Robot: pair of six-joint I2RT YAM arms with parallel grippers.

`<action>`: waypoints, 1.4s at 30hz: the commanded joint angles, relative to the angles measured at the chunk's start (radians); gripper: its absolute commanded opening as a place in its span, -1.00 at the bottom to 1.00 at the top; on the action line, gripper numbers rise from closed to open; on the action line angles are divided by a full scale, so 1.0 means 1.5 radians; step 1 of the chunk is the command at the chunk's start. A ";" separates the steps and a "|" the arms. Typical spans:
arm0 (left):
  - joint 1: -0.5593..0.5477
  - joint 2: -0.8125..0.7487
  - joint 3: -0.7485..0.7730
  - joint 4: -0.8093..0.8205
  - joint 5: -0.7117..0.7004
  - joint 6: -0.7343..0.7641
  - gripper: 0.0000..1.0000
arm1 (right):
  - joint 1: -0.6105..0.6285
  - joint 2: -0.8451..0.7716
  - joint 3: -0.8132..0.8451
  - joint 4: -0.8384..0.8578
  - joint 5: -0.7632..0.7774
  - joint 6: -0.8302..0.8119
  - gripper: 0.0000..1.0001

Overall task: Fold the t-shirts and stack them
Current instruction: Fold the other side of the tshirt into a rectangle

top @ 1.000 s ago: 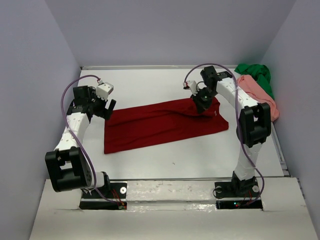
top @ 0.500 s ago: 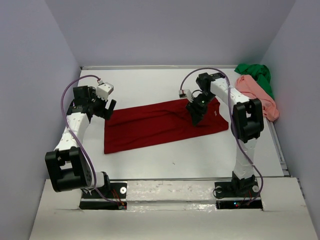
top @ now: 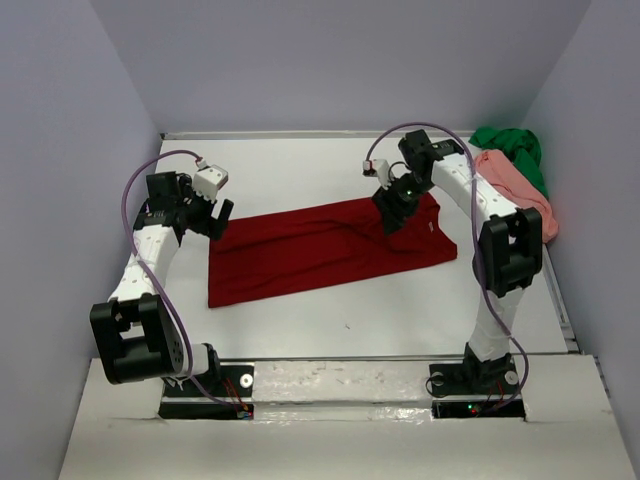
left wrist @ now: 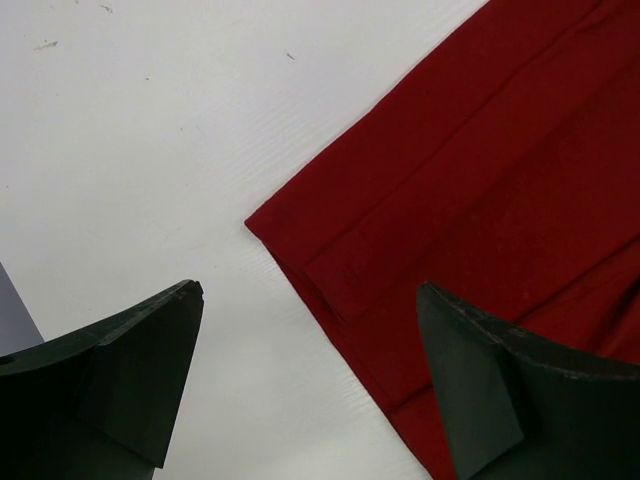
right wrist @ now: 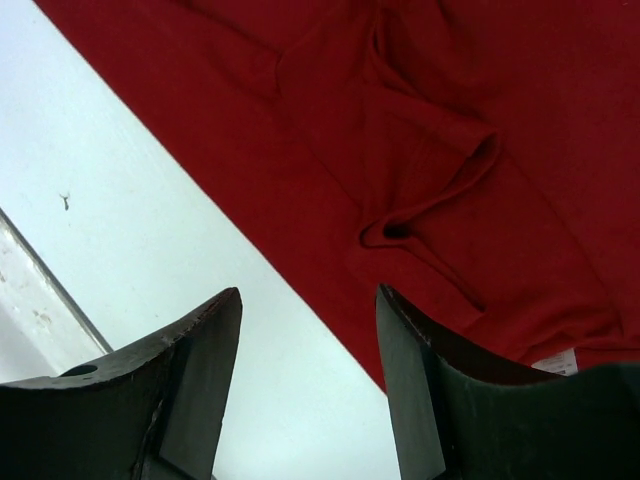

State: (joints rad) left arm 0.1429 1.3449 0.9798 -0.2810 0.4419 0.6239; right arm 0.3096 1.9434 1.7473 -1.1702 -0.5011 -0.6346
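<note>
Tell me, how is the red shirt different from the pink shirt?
The dark red t-shirt lies folded into a long, flat strip in the middle of the table; the pink t-shirt sits crumpled in a heap at the far right edge. The dark red t-shirt lies by itself, while the pink t-shirt is bunched against a green t-shirt. Both are plain cloth shirts lying on the table.

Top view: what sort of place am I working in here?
Probably a lab test cell: a white tabletop boxed in by plain lavender walls, holding a flat dark red cloth t-shirt and a bunched salmon pink t-shirt and green t-shirt at the far right.
</note>
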 commanded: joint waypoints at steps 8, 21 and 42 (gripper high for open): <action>-0.006 -0.024 0.000 0.003 0.015 0.011 0.98 | 0.010 0.092 0.049 0.062 0.014 0.014 0.28; -0.008 -0.004 -0.004 0.003 0.017 0.014 0.98 | 0.010 0.167 0.097 0.069 0.032 0.008 0.21; -0.016 -0.019 -0.004 -0.004 0.025 0.015 0.98 | 0.010 0.122 0.034 0.058 0.039 0.007 -1.00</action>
State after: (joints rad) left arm 0.1238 1.3453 0.9791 -0.2821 0.4541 0.6361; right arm 0.3157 2.2024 1.8000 -1.0389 -0.3950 -0.6239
